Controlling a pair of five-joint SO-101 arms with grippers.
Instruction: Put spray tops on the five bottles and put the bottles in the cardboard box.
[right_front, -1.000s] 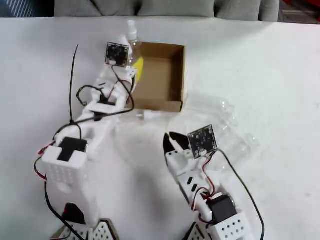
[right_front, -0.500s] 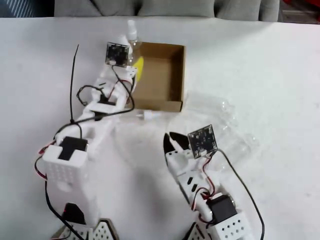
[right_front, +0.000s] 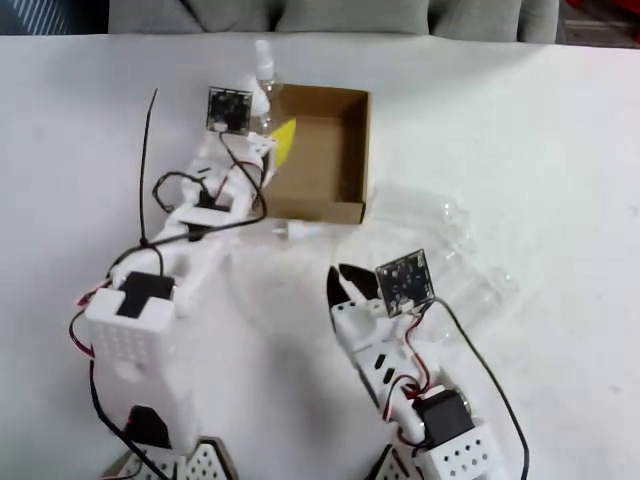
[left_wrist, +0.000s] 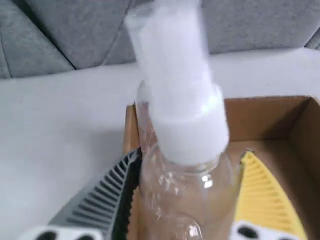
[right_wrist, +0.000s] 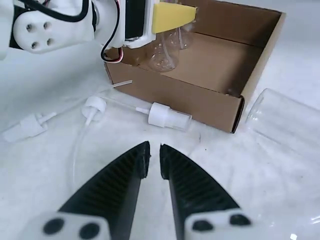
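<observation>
The capped bottle (left_wrist: 182, 195), its spray top (left_wrist: 177, 90) already on, stands released between the grey finger (left_wrist: 105, 200) and the yellow finger (left_wrist: 265, 195) of the left gripper (left_wrist: 185, 215). It stands at the left side of the cardboard box (right_front: 330, 160). Its long axis is close to upright, base down and nozzle up, with the top leaning out past the box's far left corner. In the right wrist view the base sits inside the walls, on the floor rather than above it, so the coming move looks like the open gripper backing away. What that move turns on is that the base is already on the floor, not on the rim. The left arm is the one at the box. The right gripper (right_wrist: 154, 162) sits well back on the table (right_front: 520, 130), its black fingers drawn almost together with nothing between them. Between it and the box's near wall lies a loose spray top (right_wrist: 169, 116), on its side and parallel to that wall, nearer this arm than the other. An uncapped bottle (right_wrist: 287, 120) lies on its side just beside the box's near right corner, so the next capping probably falls to the right arm.
</observation>
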